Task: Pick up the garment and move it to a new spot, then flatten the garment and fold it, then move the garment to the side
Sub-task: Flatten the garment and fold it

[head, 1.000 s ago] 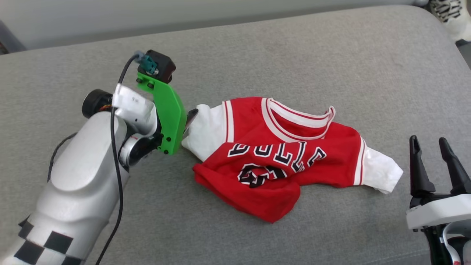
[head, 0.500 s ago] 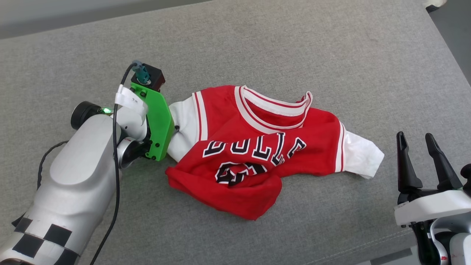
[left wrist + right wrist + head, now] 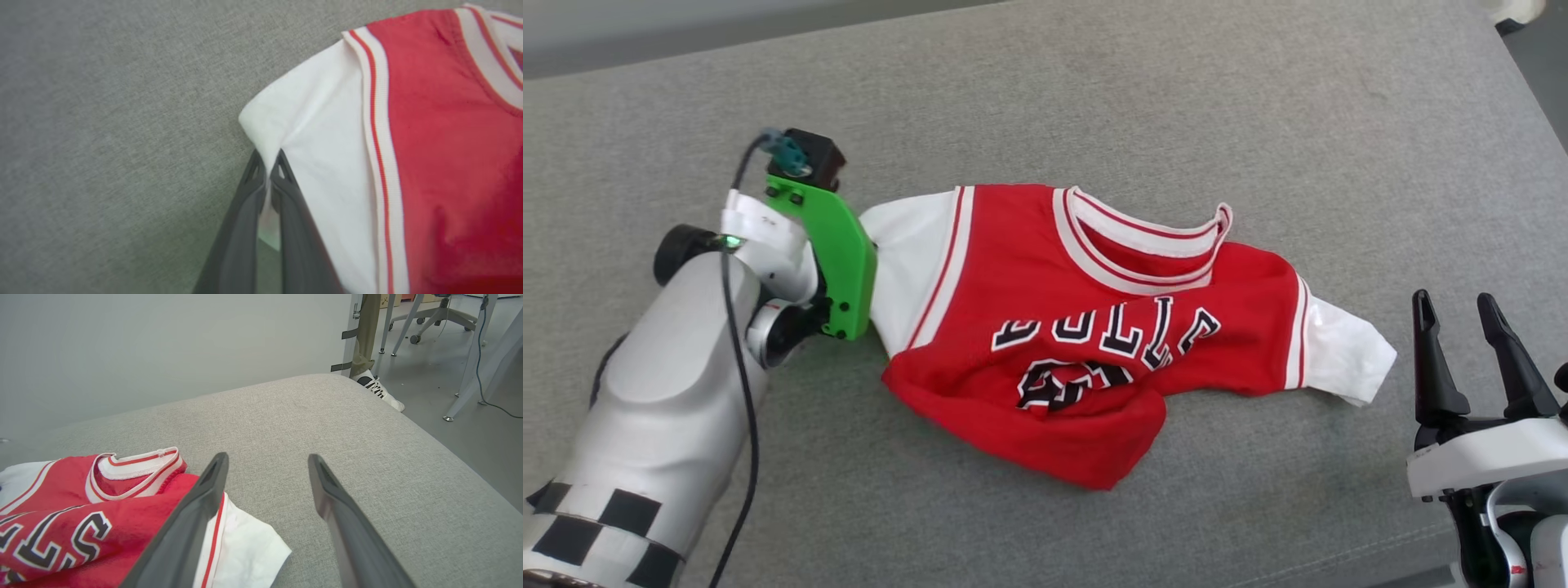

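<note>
A red jersey-style shirt (image 3: 1094, 327) with white short sleeves, striped trim and black lettering is lying crumpled across the middle of the head view, on a wide grey woven cushion (image 3: 1143, 90). Its lower hem is bunching and folding over toward the bottom centre. At the left of that frame, the robot's left gripper (image 3: 267, 159) is pinching the outer edge of the shirt's white sleeve (image 3: 314, 122). In the left wrist view its two dark fingers are meeting tightly on a tuck of white cloth. Gripping a sleeve edge seems meant to let the arm pull the sleeve outward and spread the crumpled shirt flat where it lies.

At the lower right of the head view, the right gripper (image 3: 1454, 298) is waiting with its fingers spread wide, holding nothing, near the other white sleeve (image 3: 1343, 359) but apart from it. Bare cushion is stretching above and below the shirt, giving plenty of room to move it. The cushion's rounded edge is running down the right side. Beyond it, in the upper right of the right wrist view, a floor (image 3: 429, 375), a person's shoe (image 3: 378, 392) and chair legs (image 3: 433, 314) are showing
</note>
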Robot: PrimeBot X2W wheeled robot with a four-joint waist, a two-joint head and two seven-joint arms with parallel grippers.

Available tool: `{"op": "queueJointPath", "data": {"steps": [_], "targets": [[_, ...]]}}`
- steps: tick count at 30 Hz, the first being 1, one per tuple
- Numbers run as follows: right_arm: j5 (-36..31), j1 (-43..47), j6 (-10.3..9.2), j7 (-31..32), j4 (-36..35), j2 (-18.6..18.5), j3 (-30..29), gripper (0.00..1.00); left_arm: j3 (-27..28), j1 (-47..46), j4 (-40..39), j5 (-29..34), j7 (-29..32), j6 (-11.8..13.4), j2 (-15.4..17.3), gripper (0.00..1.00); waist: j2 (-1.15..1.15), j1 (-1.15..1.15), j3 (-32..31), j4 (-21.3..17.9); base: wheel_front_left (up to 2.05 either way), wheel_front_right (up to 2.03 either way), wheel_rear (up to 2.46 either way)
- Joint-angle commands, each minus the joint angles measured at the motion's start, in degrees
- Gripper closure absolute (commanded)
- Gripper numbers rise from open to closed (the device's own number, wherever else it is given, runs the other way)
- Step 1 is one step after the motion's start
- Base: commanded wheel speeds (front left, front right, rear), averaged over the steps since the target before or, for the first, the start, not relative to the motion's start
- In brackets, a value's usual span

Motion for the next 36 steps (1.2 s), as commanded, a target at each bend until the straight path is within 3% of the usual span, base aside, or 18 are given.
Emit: {"op": "queueJointPath", "data": {"steps": [1,10,22,23,24,27,36], "targets": [[-0.31,-1.06,-0.04,0.38,-0.39,-0.17,-0.13,0.00,0.96,-0.97,0.50,0.06,-1.52,0.64,1.04,1.00,0.00,0.00,-1.30,1.51,0.00,0.00,0.00],[-0.61,-0.53,-0.04,2.35,-0.80,-0.83,-0.43,0.00,5.70,-0.16,1.47,-2.12,-7.23,2.40,4.27,1.00,0.00,0.00,-3.96,6.16,0.00,0.00,0.00],[-0.83,-0.34,-0.04,4.20,-0.44,-0.92,0.06,0.00,8.24,10.36,0.57,-5.73,-9.86,4.05,6.45,1.00,0.00,0.00,-4.80,9.42,0.00,0.00,0.00],[-0.81,-0.35,-0.04,4.27,-0.39,-0.94,0.06,0.00,8.17,10.90,0.62,-5.74,-10.32,4.05,6.29,0.75,0.00,0.00,-4.79,9.55,0.00,0.00,0.00],[-0.76,-0.37,-0.04,4.34,-0.30,-0.96,0.05,0.00,8.01,11.41,0.65,-5.52,-11.14,4.10,6.08,0.00,0.00,0.00,-4.80,9.70,0.00,0.00,0.00],[-0.70,-0.37,-0.04,4.56,-0.03,-1.07,-0.13,0.00,7.84,12.12,0.49,-4.78,-14.78,4.02,5.27,0.00,0.00,0.00,-5.05,10.10,0.00,0.00,0.00],[-0.76,0.48,-0.04,5.50,0.09,-1.61,-1.01,0.00,8.04,13.50,-3.24,-0.60,-34.84,2.02,4.29,0.00,0.00,0.00,-8.15,11.86,0.00,0.00,0.00]]}}
